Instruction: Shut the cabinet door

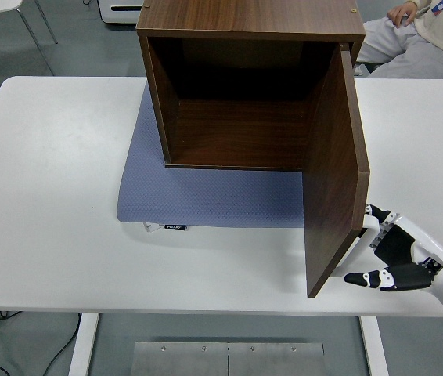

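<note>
A dark brown wooden cabinet (245, 86) stands on a blue-grey mat (206, 192), its inside bare. Its door (333, 180), hinged on the right side, swings out toward me and stands nearly edge-on. My right hand (382, 251) comes in low from the right, fingers spread, and its fingertips (372, 213) rest against the outer face of the door near its free bottom edge. The thumb (362, 277) points left below the door's corner. Nothing is grasped. No left arm shows.
The white table (57, 196) stretches wide to the left of the mat. A seated person (421, 39) is at the top right, behind the table. A chair (2, 12) stands at the top left.
</note>
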